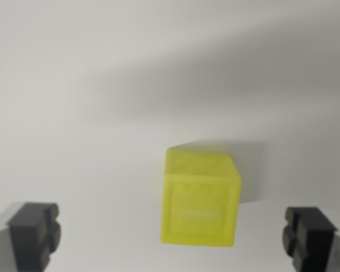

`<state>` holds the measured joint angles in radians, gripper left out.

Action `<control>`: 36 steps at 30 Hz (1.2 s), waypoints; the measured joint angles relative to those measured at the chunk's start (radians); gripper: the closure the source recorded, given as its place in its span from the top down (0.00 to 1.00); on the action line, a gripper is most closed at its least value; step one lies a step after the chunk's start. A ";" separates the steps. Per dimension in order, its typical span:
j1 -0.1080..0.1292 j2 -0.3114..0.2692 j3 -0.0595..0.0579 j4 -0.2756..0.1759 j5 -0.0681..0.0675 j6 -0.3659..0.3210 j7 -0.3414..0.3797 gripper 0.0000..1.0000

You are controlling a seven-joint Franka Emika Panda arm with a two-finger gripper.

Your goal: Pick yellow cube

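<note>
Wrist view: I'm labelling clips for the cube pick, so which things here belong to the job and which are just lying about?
Belongs to the job:
- yellow cube, resting on the surface
- gripper, jaws wide apart, cube between them, not touching it

Just lying about:
- nothing else; only the plain white table with a shadow across it

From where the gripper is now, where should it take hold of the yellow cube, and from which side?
Probably by its two flat side faces, coming straight down. The yellow cube rests squarely on the white surface, between the open gripper fingers, though nearer the finger on the wrist view's right. Shifting slightly that way first would centre it.
</note>
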<state>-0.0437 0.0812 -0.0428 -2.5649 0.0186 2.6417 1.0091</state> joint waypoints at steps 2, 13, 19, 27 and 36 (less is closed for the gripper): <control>0.000 0.004 0.000 -0.008 0.000 0.012 0.002 1.00; -0.002 0.027 0.000 -0.050 0.002 0.078 0.015 1.00; -0.003 0.043 0.000 -0.071 0.004 0.115 0.021 1.00; -0.004 0.066 0.000 -0.097 0.007 0.165 0.029 1.00; -0.005 0.096 0.000 -0.124 0.013 0.224 0.036 1.00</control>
<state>-0.0490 0.1776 -0.0428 -2.6893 0.0311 2.8654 1.0448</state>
